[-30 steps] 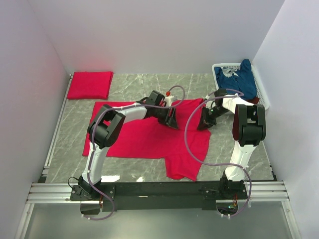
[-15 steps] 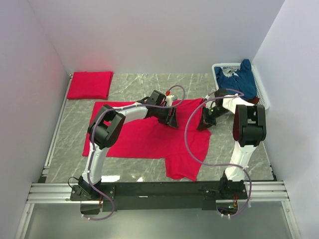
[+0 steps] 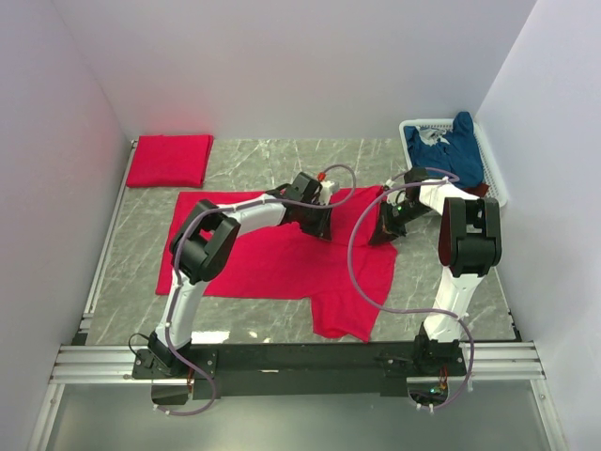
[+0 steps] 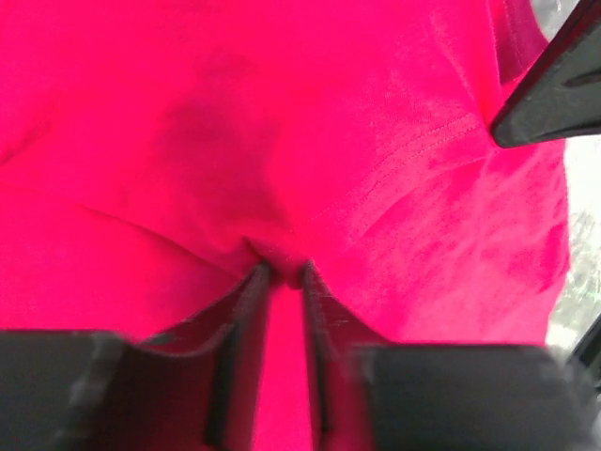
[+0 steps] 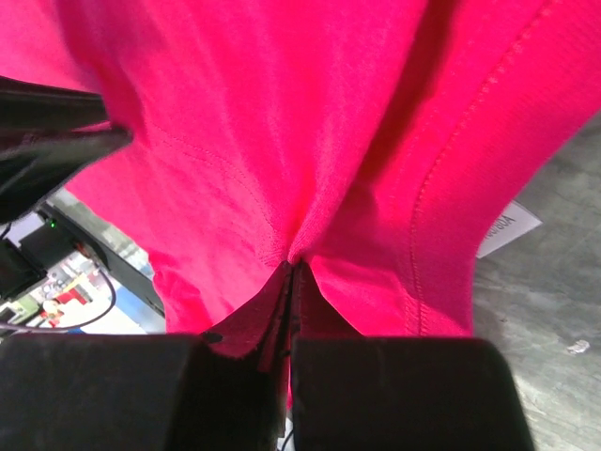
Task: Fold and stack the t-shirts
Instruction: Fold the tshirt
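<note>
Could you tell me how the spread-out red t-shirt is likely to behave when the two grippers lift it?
Probably floppy: the spread red t-shirt puckers into folds where the left gripper and right gripper pinch it. Likely to sag between those two pinches and trail its lower part. It looks thin, so probably light.

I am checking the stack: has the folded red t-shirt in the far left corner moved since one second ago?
No. The folded red t-shirt lies at the same spot beside the left rail as before.
</note>
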`<act>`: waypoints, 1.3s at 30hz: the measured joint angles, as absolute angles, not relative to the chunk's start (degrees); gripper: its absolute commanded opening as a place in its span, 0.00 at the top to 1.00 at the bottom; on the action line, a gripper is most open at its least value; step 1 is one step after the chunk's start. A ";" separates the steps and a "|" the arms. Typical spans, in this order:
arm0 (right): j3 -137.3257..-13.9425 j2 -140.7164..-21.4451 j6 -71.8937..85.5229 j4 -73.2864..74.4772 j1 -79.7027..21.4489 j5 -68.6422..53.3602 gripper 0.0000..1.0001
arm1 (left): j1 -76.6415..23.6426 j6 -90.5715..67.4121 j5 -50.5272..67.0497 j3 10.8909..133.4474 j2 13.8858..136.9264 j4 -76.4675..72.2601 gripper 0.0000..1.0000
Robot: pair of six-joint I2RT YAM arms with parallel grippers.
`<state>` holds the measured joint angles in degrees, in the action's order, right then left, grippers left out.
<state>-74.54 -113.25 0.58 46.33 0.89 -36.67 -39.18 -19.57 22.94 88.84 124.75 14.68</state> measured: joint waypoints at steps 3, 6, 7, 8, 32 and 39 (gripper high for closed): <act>-74.54 -113.21 0.14 46.35 0.89 -37.34 1.00 | -39.68 -19.09 21.69 89.36 125.12 15.05 0.93; -74.54 -112.90 -0.25 46.50 0.89 -38.46 1.00 | -39.77 -18.90 21.15 89.38 125.10 15.38 0.99; -74.54 -112.66 -0.32 46.57 0.89 -38.89 1.00 | -39.77 -18.92 21.08 89.36 125.08 15.38 0.99; -74.54 -112.33 -0.34 46.59 0.89 -39.29 1.00 | -39.77 -18.90 21.08 89.30 124.90 15.38 0.99; -69.71 -104.79 -4.40 50.92 1.02 -41.43 1.00 | -37.28 -18.92 29.36 84.07 116.86 18.79 0.99; -68.47 -104.38 -5.50 51.79 1.06 -41.06 1.00 | -37.28 -18.87 30.15 83.53 116.84 19.75 0.99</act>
